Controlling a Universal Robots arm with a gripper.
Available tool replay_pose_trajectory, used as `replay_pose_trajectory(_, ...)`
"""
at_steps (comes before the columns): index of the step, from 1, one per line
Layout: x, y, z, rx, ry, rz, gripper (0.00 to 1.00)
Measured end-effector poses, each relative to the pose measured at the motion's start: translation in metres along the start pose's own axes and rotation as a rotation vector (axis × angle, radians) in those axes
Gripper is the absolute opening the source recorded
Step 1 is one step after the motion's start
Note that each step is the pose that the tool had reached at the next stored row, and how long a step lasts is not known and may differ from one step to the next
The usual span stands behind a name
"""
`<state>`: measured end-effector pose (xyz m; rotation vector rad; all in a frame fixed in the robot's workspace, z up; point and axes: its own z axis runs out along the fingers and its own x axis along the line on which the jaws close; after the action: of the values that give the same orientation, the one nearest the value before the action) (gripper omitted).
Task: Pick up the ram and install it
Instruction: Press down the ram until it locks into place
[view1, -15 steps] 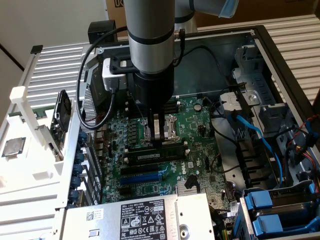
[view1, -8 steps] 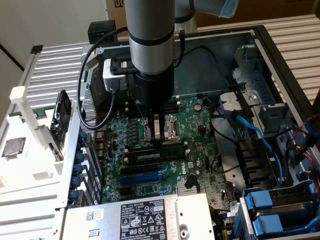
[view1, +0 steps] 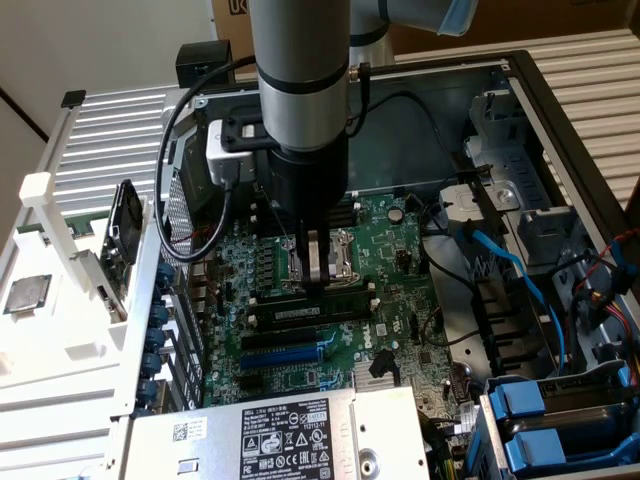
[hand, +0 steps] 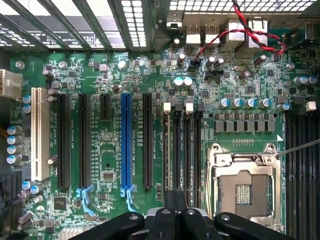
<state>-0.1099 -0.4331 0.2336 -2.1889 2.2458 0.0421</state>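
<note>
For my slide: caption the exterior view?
Shut pincer pressing the ram into its motherboard slot.

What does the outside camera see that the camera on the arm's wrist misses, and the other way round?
Exterior view alone: the open grey metal computer case, light blue flat cables, a square silver processor chip on the white stand beside it, and the long green ram stick lying in a slot under the pincer.
Wrist view alone: a twisted red-and-black wire and a white expansion slot.
Both: the green motherboard, its blue slot, the metal processor socket and the shut pincer.
</note>
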Motion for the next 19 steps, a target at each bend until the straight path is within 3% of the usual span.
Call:
replay_pose_trajectory(10, 0.0002, 0.0, 0.0026, 0.0002, 0.0012, 0.0, 0.11)
replay_pose_trajectory(19, 0.0003, -0.0001, 0.0044, 0.0004, 0.0066, 0.0, 0.11)
